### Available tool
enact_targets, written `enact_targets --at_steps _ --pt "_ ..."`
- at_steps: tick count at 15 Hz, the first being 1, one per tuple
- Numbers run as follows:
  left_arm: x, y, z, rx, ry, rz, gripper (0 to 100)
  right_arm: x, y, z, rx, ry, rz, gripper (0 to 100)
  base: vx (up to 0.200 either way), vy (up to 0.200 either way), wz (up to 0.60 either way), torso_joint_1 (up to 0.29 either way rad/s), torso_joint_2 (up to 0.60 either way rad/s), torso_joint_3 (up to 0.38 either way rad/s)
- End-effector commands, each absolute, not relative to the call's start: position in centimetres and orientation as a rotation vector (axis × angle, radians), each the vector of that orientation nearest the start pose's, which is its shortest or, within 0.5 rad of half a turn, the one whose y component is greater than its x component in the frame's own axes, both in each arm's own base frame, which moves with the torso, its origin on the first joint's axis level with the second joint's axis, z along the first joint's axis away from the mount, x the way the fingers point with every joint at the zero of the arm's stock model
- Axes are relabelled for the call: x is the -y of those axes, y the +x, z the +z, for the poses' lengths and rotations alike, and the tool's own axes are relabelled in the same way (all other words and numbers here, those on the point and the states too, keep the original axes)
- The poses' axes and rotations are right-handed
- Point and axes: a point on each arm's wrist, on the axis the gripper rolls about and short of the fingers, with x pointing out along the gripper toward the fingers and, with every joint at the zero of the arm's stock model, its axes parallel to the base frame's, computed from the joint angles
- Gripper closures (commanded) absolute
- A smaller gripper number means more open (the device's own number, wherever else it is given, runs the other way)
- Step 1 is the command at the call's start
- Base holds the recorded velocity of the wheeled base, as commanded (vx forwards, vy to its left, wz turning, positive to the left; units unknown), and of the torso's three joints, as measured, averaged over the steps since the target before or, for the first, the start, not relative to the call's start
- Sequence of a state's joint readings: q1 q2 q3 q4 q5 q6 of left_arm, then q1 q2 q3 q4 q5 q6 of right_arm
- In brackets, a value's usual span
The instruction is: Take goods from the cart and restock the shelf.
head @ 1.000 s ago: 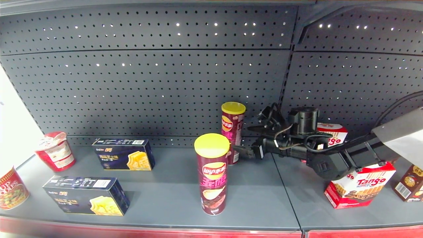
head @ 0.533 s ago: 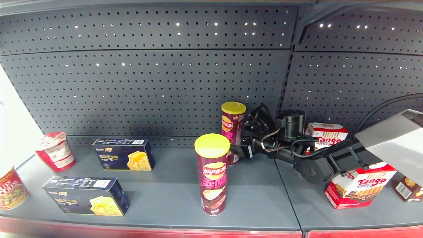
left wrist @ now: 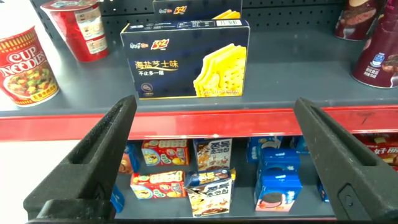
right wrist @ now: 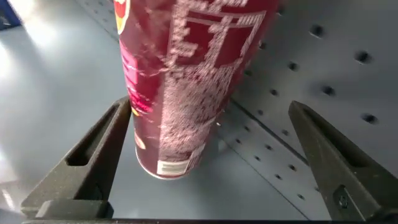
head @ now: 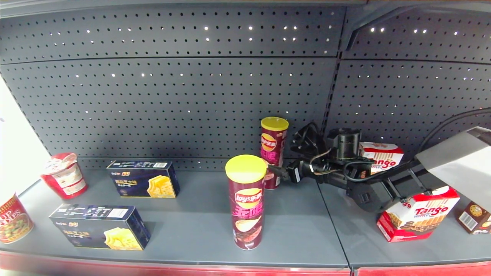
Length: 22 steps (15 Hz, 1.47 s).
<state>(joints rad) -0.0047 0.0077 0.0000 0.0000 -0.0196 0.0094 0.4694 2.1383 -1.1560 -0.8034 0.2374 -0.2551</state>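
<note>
Chip can (right wrist: 186, 81) (top cut off) blurred between spread right end effector (right wrist: 208, 109)

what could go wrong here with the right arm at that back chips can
1. The rear chips can is tall and narrow between the open jaws of the right gripper; a sideways bump might topple it.
2. Falling forward, it may hit the front chips can nearby.
3. The arm passes low over a wafer box and might catch it.
</note>
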Motion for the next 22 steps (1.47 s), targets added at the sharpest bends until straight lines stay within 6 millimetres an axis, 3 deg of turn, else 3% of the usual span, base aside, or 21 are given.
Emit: enact_targets --at_steps 1,12,17,22 --pt "0.0 -2.2 7.6 -0.009 0.009 -0.025 0 -18.9 37.1 13.6 -0.085 -0.266 0.714 0 0.0 0.0 0.0 0.0 0.0 0.0" --pt "0.0 -2.2 7.6 -0.008 0.009 -0.025 0 -16.4 36.5 13.9 -0.097 -0.265 0.666 0 0.0 0.0 0.0 0.0 0.0 0.0" --pt "0.0 -2.2 7.6 -0.009 0.009 -0.025 0 -15.6 35.0 13.8 -0.12 -0.268 0.667 0 0.0 0.0 0.0 0.0 0.0 0.0" --pt "0.0 -2.2 7.6 -0.008 0.009 -0.025 0 -14.7 35.6 13.4 -0.146 -0.277 0.559 0 0.0 0.0 0.0 0.0 0.0 0.0"
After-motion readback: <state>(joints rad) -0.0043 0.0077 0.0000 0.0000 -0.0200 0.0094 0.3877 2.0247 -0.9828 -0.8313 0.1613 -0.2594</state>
